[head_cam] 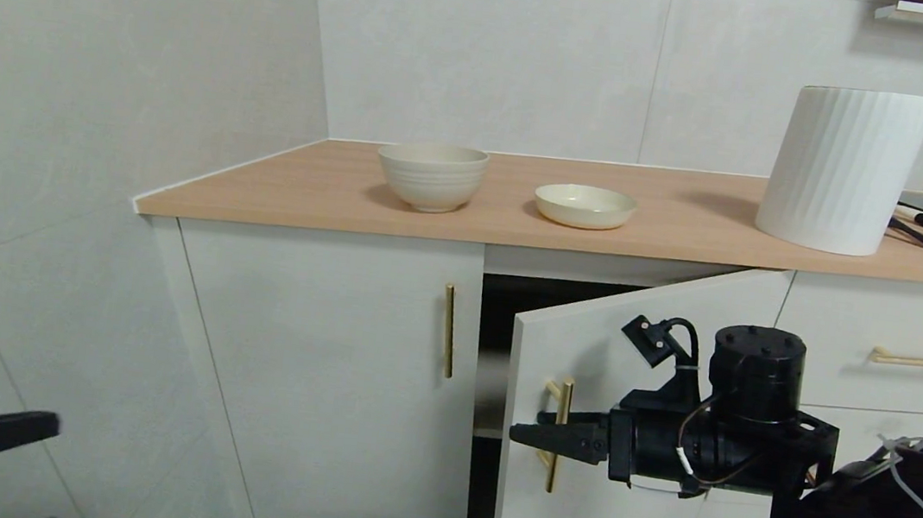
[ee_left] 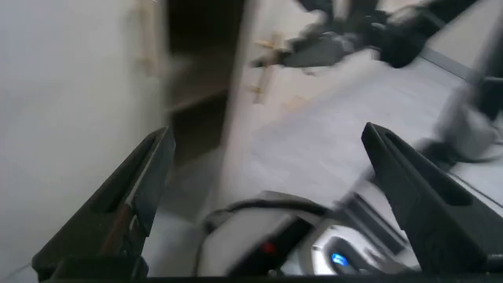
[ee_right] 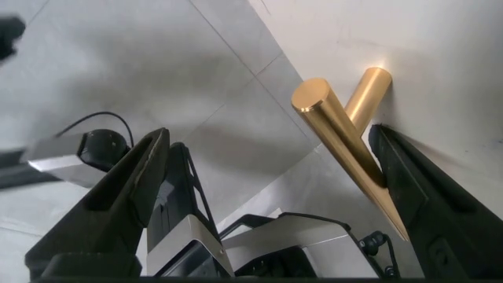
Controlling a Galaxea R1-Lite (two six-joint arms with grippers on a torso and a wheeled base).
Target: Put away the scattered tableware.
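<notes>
Bowl (head_cam: 432,176) and shallow dish (head_cam: 585,205) sit side by side, not touching, toward the left end of the counter (head_cam: 691,224). Right jaws spread wide, brass handle (ee_right: 330,118) of the ajar cabinet door (head_cam: 571,515) between them, not clamped. Left jaws wide open, empty.

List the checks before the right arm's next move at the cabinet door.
1. Handle between right pincer fingers: ok.
2. Right pincer shut on handle: not ok, open.
3. Door wide enough for loading: not ok, only ajar.
4. Left pincer free: ok, open and empty.
5. Bowl and dish upright on counter: ok.
6. Room behind door: cannot tell, dark.
</notes>
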